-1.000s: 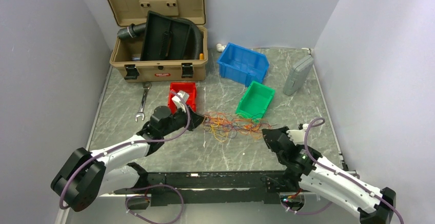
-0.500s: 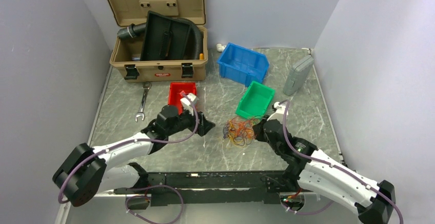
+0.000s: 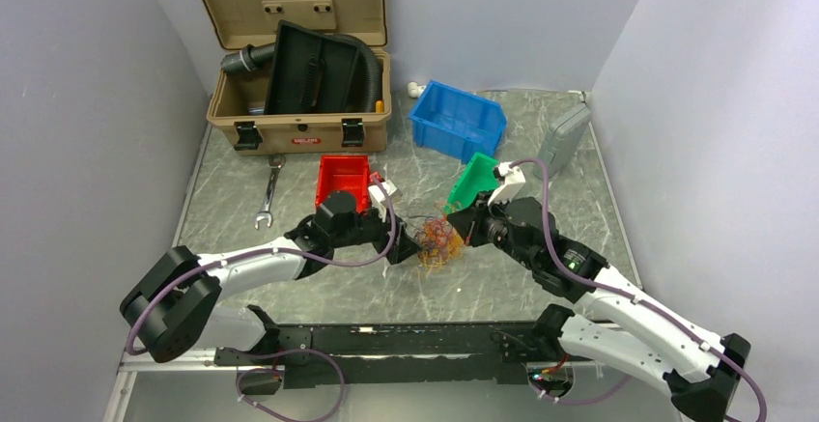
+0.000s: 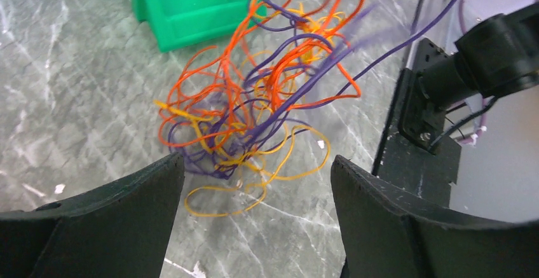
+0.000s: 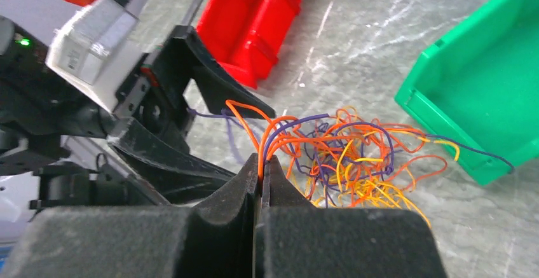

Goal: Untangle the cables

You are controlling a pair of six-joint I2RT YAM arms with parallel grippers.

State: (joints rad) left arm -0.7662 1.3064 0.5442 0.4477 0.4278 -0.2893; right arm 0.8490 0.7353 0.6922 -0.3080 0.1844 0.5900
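Observation:
The cables (image 3: 439, 239) are a loose clump of thin orange, yellow and purple wires on the marble table, between my two grippers. My right gripper (image 5: 260, 165) is shut on a few orange strands at the clump's edge, and the rest of the cables (image 5: 346, 163) trail down onto the table. In the top view the right gripper (image 3: 461, 231) hangs just right of the clump. My left gripper (image 3: 406, 246) stands open just left of it. The cables (image 4: 254, 106) lie ahead of the left gripper (image 4: 254, 182), with only a yellow loop reaching between its fingers.
A green bin (image 3: 480, 179) sits right behind the clump, a red bin (image 3: 343, 173) behind the left gripper, a blue bin (image 3: 459, 118) farther back. A tan toolbox (image 3: 295, 125) holding a black hose, a wrench (image 3: 268, 190) and a grey case (image 3: 562, 142) lie around.
The left gripper has let go of the cables, opened, and followed them to the right. The right gripper has dragged the stretched bundle left and up into a tight clump.

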